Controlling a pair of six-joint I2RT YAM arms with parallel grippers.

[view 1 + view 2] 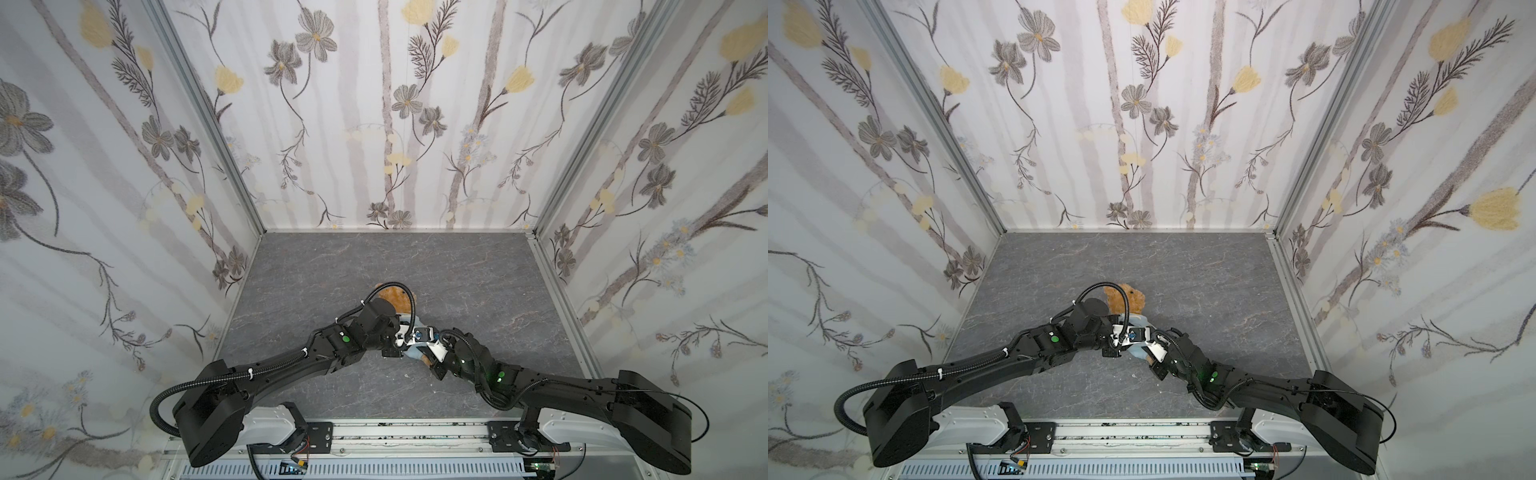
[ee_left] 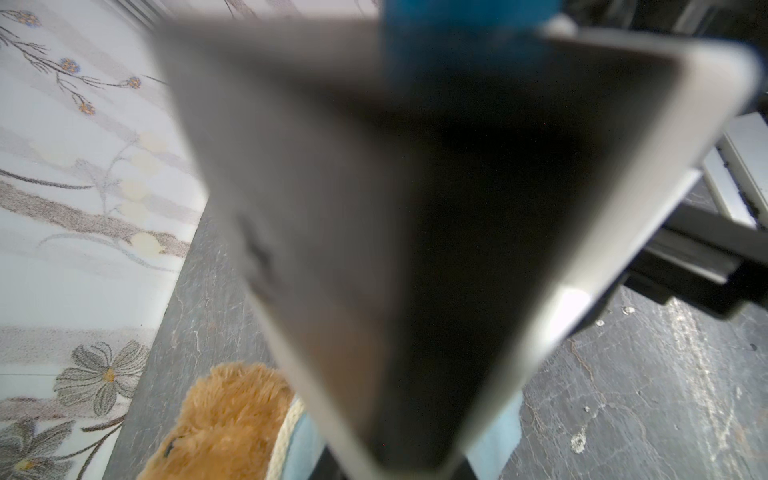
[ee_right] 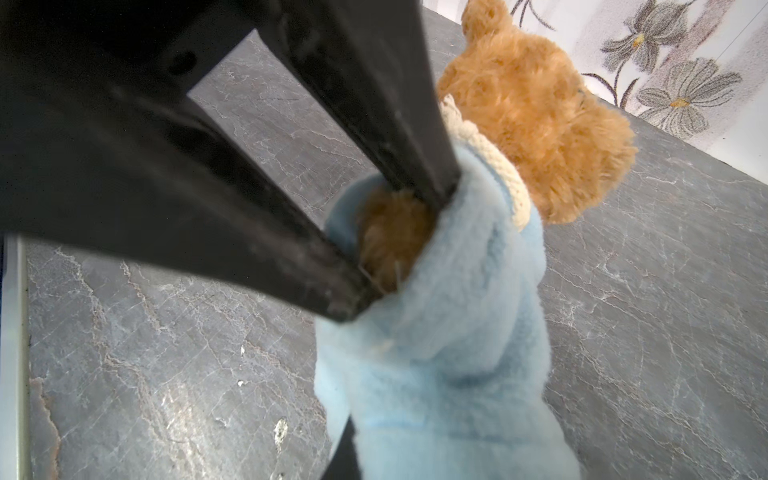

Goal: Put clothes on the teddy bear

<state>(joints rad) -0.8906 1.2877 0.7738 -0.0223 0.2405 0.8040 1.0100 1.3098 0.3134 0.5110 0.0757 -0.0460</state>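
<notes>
The teddy bear (image 1: 392, 296) (image 1: 1127, 300), golden-brown and fluffy, lies mid-table wearing a light-blue fleece top (image 3: 457, 353) with a cream knitted collar. Its head (image 3: 536, 108) is out of the neck. A brown paw (image 3: 395, 232) shows in a sleeve opening. My left gripper (image 3: 401, 249) has its black fingers (image 3: 399, 137) on both sides of that paw, shut on it. My right gripper (image 3: 374, 469) is shut on the top's lower fabric, which hides most of its jaws. In both top views the two grippers meet over the bear's body, covering it.
The grey marbled table (image 1: 478, 291) is boxed in by floral walls (image 1: 374, 124) at the back and both sides. A metal rail (image 1: 407, 432) runs along the front. The right gripper's blurred white body (image 2: 415, 208) fills most of the left wrist view.
</notes>
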